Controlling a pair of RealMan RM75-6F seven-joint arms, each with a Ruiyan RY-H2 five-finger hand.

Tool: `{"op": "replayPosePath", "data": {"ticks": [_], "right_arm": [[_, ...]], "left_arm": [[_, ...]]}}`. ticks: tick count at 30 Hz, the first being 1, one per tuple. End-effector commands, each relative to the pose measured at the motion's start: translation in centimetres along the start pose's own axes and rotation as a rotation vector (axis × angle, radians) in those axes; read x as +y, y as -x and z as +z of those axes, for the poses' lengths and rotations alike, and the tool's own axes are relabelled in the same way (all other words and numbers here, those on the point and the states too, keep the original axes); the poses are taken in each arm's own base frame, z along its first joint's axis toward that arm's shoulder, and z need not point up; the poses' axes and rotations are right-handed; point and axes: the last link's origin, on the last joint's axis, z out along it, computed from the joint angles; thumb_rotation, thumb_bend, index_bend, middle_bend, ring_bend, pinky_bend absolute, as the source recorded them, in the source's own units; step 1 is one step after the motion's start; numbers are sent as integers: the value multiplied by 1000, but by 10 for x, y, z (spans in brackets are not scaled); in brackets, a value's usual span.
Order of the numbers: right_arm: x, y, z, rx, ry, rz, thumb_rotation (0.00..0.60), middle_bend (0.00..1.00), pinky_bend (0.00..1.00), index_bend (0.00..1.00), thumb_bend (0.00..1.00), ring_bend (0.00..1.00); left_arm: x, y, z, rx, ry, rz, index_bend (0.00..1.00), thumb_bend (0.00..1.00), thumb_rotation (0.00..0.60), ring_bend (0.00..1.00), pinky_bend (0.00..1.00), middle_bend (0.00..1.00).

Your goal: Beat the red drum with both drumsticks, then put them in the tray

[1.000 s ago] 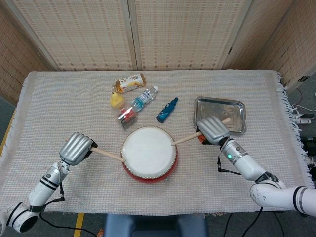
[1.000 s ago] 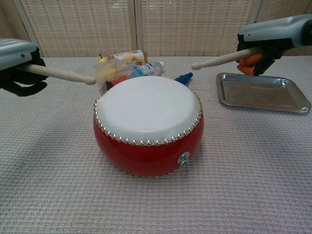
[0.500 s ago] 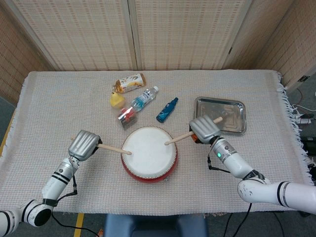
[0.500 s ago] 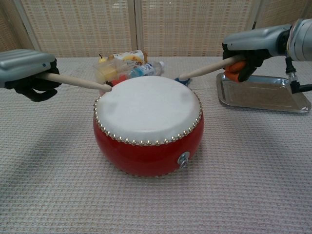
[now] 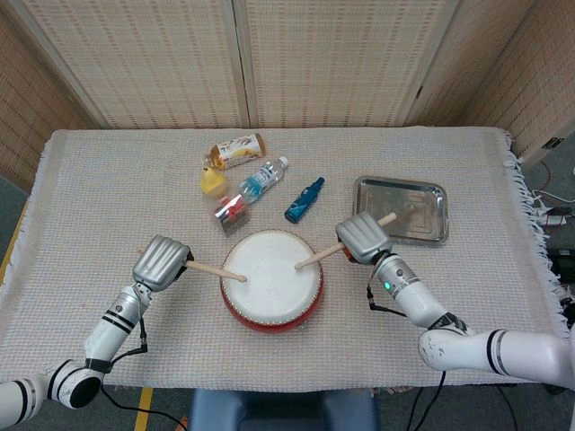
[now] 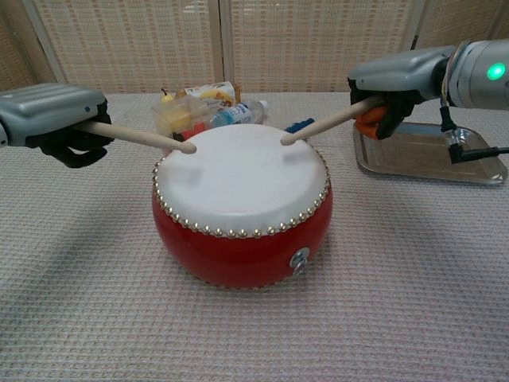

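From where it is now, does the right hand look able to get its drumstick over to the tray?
Probably yes. The right hand holds its drumstick just beside the tray, on the same side of the red drum, and nothing lies between them.

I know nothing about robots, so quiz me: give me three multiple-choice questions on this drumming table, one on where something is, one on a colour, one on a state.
1. Where is the metal tray?
A. On the robot's right of the drum
B. Under the drum
C. On the robot's left of the drum

2. What colour is the side of the drum?
A. Blue
B. Red
C. Green

3. What is in the tray?
A. Both drumsticks
B. One drumstick
C. Nothing

Answers:
1 A: the head view shows the tray right of the drum, behind the right robot hand.
2 B: the chest view shows a red shell under the white skin.
3 C: the left robot hand holds the left drumstick and the right one holds the right drumstick, both tips over the skin.
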Motion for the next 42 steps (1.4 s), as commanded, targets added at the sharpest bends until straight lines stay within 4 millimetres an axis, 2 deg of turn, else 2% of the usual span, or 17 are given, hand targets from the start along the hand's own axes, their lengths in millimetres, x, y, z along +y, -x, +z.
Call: {"op": "replayPosePath", "data": {"ticks": [1, 4, 6, 12, 15, 17, 23, 27, 29, 37, 40, 42], "right_arm": [[-4, -21, -5, 63, -22, 72, 600, 1000, 1000, 1000, 969, 1000], [-4, -25, -4, 70, -25, 70, 600, 1000, 1000, 1000, 969, 1000], [-3, -20, -1, 49, -21, 43, 600, 1000, 1000, 1000, 969, 1000], [-4, 13, 10, -56, 4, -100, 600, 1000, 1000, 1000, 969, 1000], [-4, 22, 13, -73, 20, -138, 600, 1000, 1000, 1000, 969, 1000], [-5, 21, 14, -67, 27, -137, 600, 1000, 1000, 1000, 968, 1000], [-15, -11, 5, 48, -24, 57, 600, 1000, 1000, 1000, 969, 1000], [-15, -17, 3, 66, -36, 80, 600, 1000, 1000, 1000, 969, 1000], [-11, -22, 1, 80, -37, 98, 600, 1000, 1000, 1000, 969, 1000], [-2, 14, 13, -31, -5, -20, 600, 1000, 1000, 1000, 969, 1000], [-2, 19, 16, -46, 8, -53, 600, 1000, 1000, 1000, 969, 1000], [-5, 16, 16, -34, 8, -48, 600, 1000, 1000, 1000, 969, 1000]], "left_arm": [[3, 14, 3, -33, 17, 111, 1000, 844, 600, 1000, 1000, 1000], [3, 13, 2, -26, 6, 137, 1000, 844, 600, 1000, 1000, 1000], [2, 5, 0, -3, -10, 115, 1000, 844, 600, 1000, 1000, 1000], [-6, -25, -5, 61, -42, -31, 1000, 845, 600, 1000, 1000, 1000], [-8, -29, -4, 63, -46, -54, 1000, 844, 600, 1000, 1000, 1000], [-6, -26, -3, 58, -44, -53, 1000, 845, 600, 1000, 1000, 1000], [5, 1, 3, -5, -21, 22, 1000, 845, 600, 1000, 1000, 1000], [7, 6, 4, -12, -20, 46, 1000, 845, 600, 1000, 1000, 1000], [8, 12, 5, -13, -9, 130, 1000, 845, 600, 1000, 1000, 1000], [7, -23, 0, 70, -47, -72, 1000, 844, 600, 1000, 1000, 1000], [4, -28, 1, 76, -52, -95, 1000, 844, 600, 1000, 1000, 1000], [5, -25, 2, 62, -51, -97, 1000, 844, 600, 1000, 1000, 1000]]}}
